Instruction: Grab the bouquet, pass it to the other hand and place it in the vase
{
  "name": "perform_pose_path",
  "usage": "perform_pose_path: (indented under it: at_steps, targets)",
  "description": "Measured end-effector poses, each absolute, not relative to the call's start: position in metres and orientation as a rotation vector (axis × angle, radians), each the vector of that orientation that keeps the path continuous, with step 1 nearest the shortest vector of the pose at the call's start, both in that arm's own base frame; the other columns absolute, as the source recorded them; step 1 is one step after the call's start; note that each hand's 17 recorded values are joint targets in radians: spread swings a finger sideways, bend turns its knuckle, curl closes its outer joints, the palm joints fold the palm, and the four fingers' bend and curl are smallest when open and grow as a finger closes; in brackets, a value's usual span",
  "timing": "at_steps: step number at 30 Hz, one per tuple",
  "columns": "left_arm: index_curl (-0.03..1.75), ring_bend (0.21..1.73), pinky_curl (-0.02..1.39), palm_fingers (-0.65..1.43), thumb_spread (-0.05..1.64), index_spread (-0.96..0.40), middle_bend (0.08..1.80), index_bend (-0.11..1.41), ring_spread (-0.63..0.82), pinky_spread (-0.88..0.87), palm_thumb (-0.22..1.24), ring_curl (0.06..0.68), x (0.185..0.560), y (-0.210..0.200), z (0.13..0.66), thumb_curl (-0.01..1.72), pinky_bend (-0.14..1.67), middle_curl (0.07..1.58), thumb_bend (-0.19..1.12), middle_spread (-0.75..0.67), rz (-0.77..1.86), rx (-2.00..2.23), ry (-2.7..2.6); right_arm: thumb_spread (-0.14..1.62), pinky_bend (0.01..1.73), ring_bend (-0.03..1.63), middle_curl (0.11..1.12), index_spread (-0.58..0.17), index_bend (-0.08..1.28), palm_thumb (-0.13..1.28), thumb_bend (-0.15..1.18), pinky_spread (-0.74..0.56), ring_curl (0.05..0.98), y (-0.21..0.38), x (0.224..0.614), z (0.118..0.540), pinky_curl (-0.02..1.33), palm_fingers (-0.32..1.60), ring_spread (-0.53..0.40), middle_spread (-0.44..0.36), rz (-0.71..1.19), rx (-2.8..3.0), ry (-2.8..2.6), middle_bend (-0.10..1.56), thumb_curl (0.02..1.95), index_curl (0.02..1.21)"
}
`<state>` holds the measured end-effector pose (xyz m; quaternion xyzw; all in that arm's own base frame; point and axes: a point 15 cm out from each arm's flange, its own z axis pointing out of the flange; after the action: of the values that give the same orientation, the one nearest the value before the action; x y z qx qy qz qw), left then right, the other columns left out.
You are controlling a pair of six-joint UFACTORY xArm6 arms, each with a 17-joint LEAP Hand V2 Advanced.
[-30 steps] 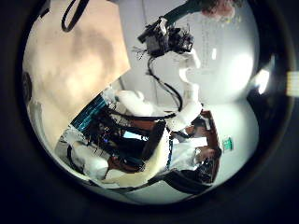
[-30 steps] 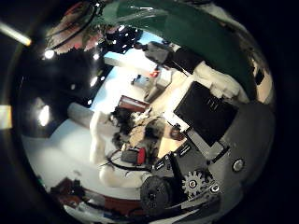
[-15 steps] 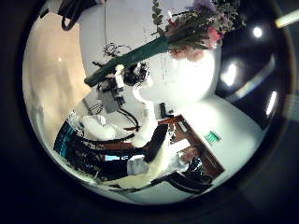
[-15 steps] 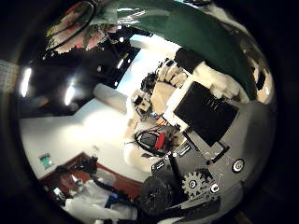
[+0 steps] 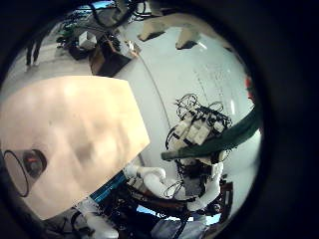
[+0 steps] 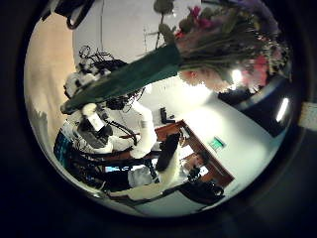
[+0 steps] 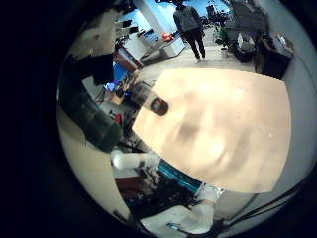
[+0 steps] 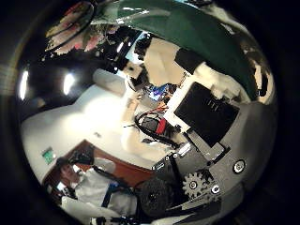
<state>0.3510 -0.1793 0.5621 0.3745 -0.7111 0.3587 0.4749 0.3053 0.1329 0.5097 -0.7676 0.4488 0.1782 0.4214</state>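
Bouquet: the bouquet [image 6: 149, 64] is up in the air, well clear of the table [image 5: 80, 129], its long wrapped stem slanting across the left palm's thumb side view.
Blooms: the flower heads [image 6: 223, 40] spread out at the upper end of the stem, with the room's ceiling lights behind them.
Right hand: the right hand [image 6: 94, 104] is clenched round the lower end of the wrapped stem and carries the bouquet alone.
Seen from the right palm: the stem runs close across that palm, its own fingers [image 8: 211, 112] lying right beside it, the blooms out at one end.
Left hand: the left hand [image 8: 128, 52] is off the bouquet, facing it from near by. I cannot tell how it is set.
Vase: the vase [image 7: 149, 99] stands on the table close to one edge, well apart from both hands.
Vase contents: its mouth shows only as a dark round opening, and I cannot make out the inside. The bouquet is outside it.
Vase from the left palm: it shows small at the table's edge, far from the stem that crosses the same view.
Table: a bare worktop otherwise, as far as these views reach.
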Motion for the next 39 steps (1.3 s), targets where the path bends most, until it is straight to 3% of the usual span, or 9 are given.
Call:
perform_pose_path:
  at_steps: [7,11,15,17,23,28,30,33,39]
  targets:
    - [0.31,0.57,0.13,0.37,1.00,0.14,0.57,0.15,0.45,0.54,0.20,0.214,0.345,-0.191,0.558,0.32,0.33,0.46,-0.03,0.22,0.844,0.891,-1.752,0.88,1.27,1.48,0.71,-0.218,1.20,1.15,-0.01,-0.21,0.651,0.136,0.311,0.488,0.80,1.16,-0.174,-0.104,0.412,-1.995,1.167,1.40,1.06,0.85]
    - [0.34,0.63,0.11,0.59,0.99,0.08,0.70,0.21,0.26,0.39,0.22,0.223,0.344,-0.198,0.557,0.32,0.35,0.53,-0.02,0.08,0.834,0.873,-1.745,0.88,1.26,1.48,0.71,-0.217,1.20,1.16,-0.01,-0.21,0.652,0.140,0.311,0.474,0.81,1.16,-0.174,-0.104,0.400,-2.054,1.185,1.40,1.06,0.84]
    - [0.38,0.86,0.19,1.03,1.01,-0.07,0.74,0.20,-0.11,0.02,0.33,0.295,0.343,-0.203,0.557,0.34,0.69,0.59,0.01,-0.11,0.847,0.851,-1.690,0.89,1.26,1.48,0.71,-0.217,1.20,1.15,-0.01,-0.21,0.653,0.137,0.317,0.470,0.82,1.16,-0.174,-0.104,0.374,-2.045,1.215,1.40,1.06,0.84]
    - [0.41,1.02,0.27,1.21,1.05,-0.15,0.78,0.22,-0.25,-0.14,0.51,0.367,0.345,-0.204,0.560,0.38,0.90,0.65,0.08,-0.20,0.864,0.842,-1.651,0.89,1.26,1.48,0.71,-0.217,1.20,1.15,-0.01,-0.21,0.653,0.135,0.321,0.467,0.83,1.15,-0.174,-0.104,0.360,-2.035,1.232,1.40,1.05,0.84]
    - [0.59,1.25,0.44,1.28,1.08,-0.38,0.95,0.52,-0.40,-0.38,0.77,0.483,0.357,-0.200,0.572,0.49,1.28,0.77,0.17,-0.37,0.982,0.839,-1.536,0.92,1.23,1.46,0.70,-0.219,1.20,1.02,-0.06,-0.23,0.648,0.134,0.322,0.457,0.84,1.14,-0.178,-0.108,0.382,-2.007,1.265,1.40,0.98,0.84]
    - [0.74,1.36,0.50,1.19,1.09,-0.50,1.08,0.69,-0.42,-0.44,0.83,0.530,0.359,-0.193,0.575,0.55,1.39,0.84,0.17,-0.44,1.032,0.853,-1.551,0.98,1.17,1.38,0.65,-0.255,1.00,0.78,-0.09,-0.31,0.598,0.128,0.332,0.440,0.77,1.03,-0.194,-0.121,0.363,-1.948,1.328,1.28,0.81,0.78]
    - [0.78,1.39,0.52,1.16,1.09,-0.53,1.11,0.72,-0.42,-0.44,0.85,0.541,0.361,-0.188,0.577,0.57,1.42,0.85,0.16,-0.45,1.058,0.858,-1.557,1.00,1.22,1.38,0.60,-0.310,0.65,0.67,-0.06,-0.41,0.583,0.125,0.328,0.434,0.75,0.70,-0.238,-0.148,0.351,-1.920,1.355,1.11,0.72,0.71]
    - [0.85,1.41,0.54,1.13,1.09,-0.57,1.14,0.75,-0.42,-0.45,0.86,0.551,0.367,-0.178,0.586,0.60,1.44,0.87,0.15,-0.46,1.114,0.867,-1.590,1.01,1.27,1.35,0.56,-0.347,0.44,0.64,-0.05,-0.46,0.551,0.123,0.328,0.433,0.71,0.57,-0.264,-0.170,0.348,-1.909,1.366,1.00,0.66,0.64]
    - [0.96,1.45,0.56,1.10,1.10,-0.62,1.16,0.75,-0.41,-0.45,0.88,0.562,0.378,-0.148,0.620,0.64,1.46,0.89,0.12,-0.47,1.245,0.908,-1.711,1.03,1.11,1.18,0.46,-0.372,0.31,0.61,-0.03,-0.24,0.473,0.121,0.328,0.433,0.68,0.10,-0.182,-0.120,0.347,-1.902,1.373,0.71,0.57,0.52]
